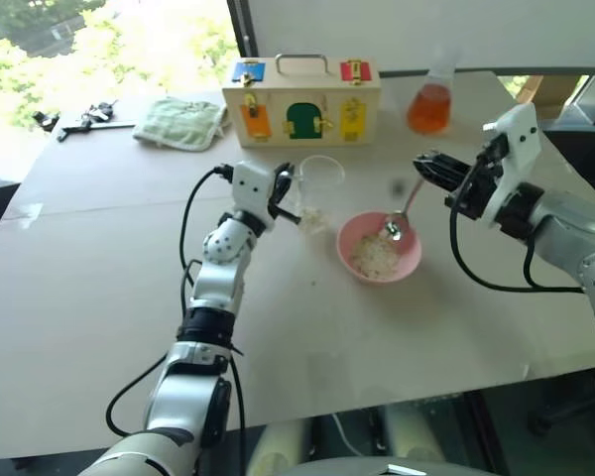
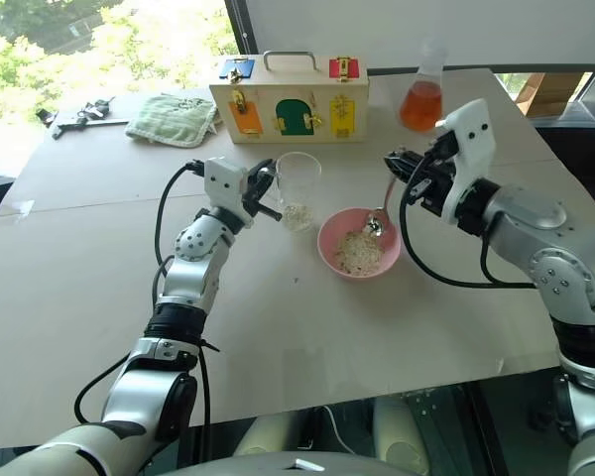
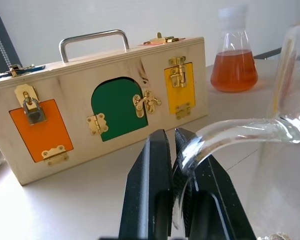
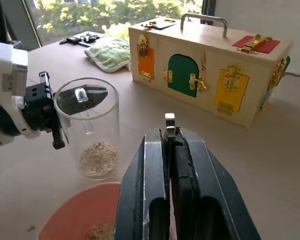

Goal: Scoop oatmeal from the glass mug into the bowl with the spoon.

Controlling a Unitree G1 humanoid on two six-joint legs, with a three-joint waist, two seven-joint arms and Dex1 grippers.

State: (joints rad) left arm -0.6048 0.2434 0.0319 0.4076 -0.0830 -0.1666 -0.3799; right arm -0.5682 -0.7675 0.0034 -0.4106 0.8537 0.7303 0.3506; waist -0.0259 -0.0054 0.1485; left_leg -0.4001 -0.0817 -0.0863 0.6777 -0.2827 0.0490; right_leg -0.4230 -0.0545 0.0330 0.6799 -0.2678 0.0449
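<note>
Left eye view shows us well into the job. Our left tool (image 1: 286, 194) is pinched on the handle of the glass mug (image 1: 319, 188), which stands upright on the desk (image 1: 99, 297) just in front of the wooden latch box (image 1: 300, 109); the left wrist view confirms the curved glass handle caught between the two black fingers (image 3: 150, 190). Our right tool (image 2: 397, 164) is pressed together on the top of the spoon (image 1: 402, 213), whose handle slants down so that its small end sits over the far inner side of the pink bowl (image 1: 379, 247), right beside the mug.

We see a good heap of oatmeal (image 1: 375, 258) already lying in the bowl, so at least some of the transfer is done. A layer of flakes (image 4: 97, 157) remains at the bottom of the mug, as the right wrist view makes plain. We judge the work nearly finished: no more trips from mug to bowl are needed. Whether the spoon carries any load now, we cannot tell.
</note>
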